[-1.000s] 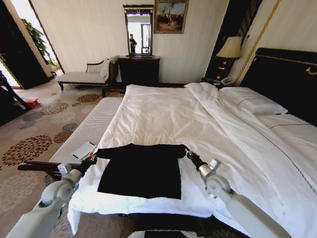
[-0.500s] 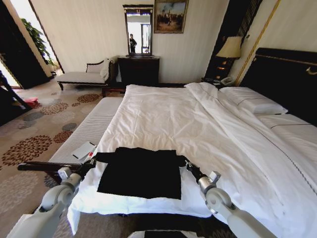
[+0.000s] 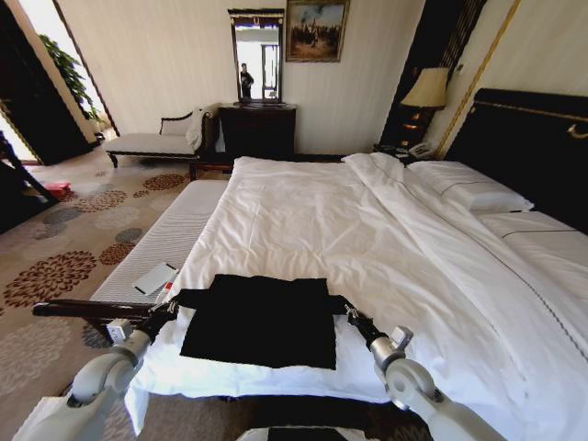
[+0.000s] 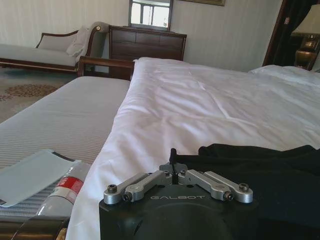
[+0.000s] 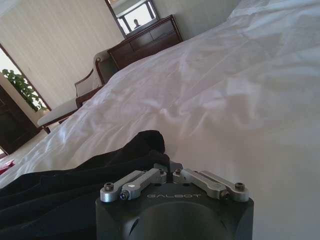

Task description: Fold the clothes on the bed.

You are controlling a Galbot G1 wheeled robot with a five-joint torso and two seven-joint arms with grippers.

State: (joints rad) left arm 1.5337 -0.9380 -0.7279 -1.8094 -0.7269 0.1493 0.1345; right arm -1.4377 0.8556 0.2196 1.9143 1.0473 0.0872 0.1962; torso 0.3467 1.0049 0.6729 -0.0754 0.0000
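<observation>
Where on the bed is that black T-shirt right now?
In the head view the black T-shirt lies on the white duvet by the bed's near edge, between the left gripper and right gripper.

A hotel-style bedroom: a large bed (image 3: 367, 220) with white bedding and dark headboard (image 3: 528, 147), patterned carpet (image 3: 55, 266), chaise (image 3: 152, 142), dresser (image 3: 257, 129) with mirror (image 3: 256, 55), bedside lamp (image 3: 425, 89).

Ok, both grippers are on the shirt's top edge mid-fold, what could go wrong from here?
1. The black short-sleeved T-shirt lies near the foot edge of the white-duveted bed; dragging it nearer could pull it off.
2. The left gripper and right gripper appear shut on thin bunched fabric; a slip on either side would skew the fold.
3. The fingers might pinch duvet too.
</observation>
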